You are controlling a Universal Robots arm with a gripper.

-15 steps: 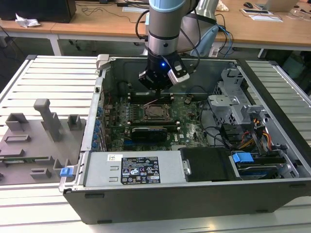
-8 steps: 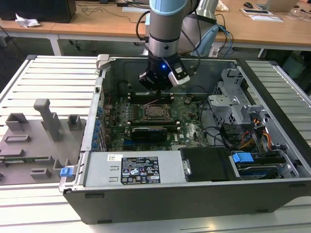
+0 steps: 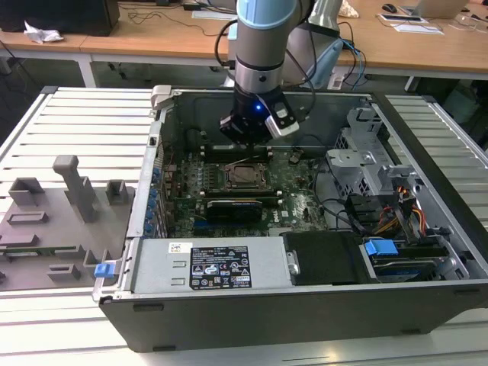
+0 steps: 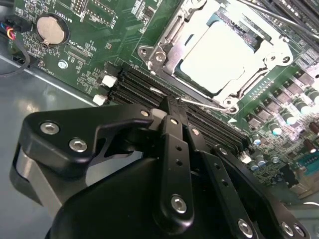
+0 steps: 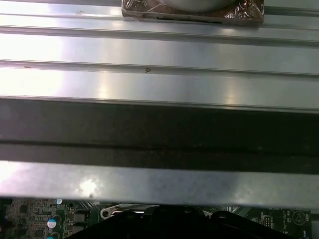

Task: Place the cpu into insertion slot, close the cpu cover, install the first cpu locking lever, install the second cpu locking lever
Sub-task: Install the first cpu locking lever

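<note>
Second wrist view puts the hand (image 4: 169,104) low over the motherboard (image 4: 75,55). Its fingers (image 4: 172,149) are drawn together with no gap showing, and the tips meet a thin wire locking lever (image 4: 204,103). Whether the wire is pinched between the tips or only pressed by them, I cannot tell.

Just beyond the fingertips the cpu (image 4: 219,55) lies flat in the insertion slot (image 4: 187,84). The cpu cover (image 4: 172,37) lies down around it, the chip's pale top showing through the window. Seating and cover therefore look done, and I judge the work to be at a locking lever; which of the two is unclear.

Finishing this step calls for steady downward pressure on a springy wire and a sideways tuck under its catch, without slipping off. The catch is hidden behind the hand's own bulk.

Exterior view has the hand (image 3: 248,136) inside the computer case (image 3: 305,305), close over the socket, its tips lost against the dark board parts.
</note>
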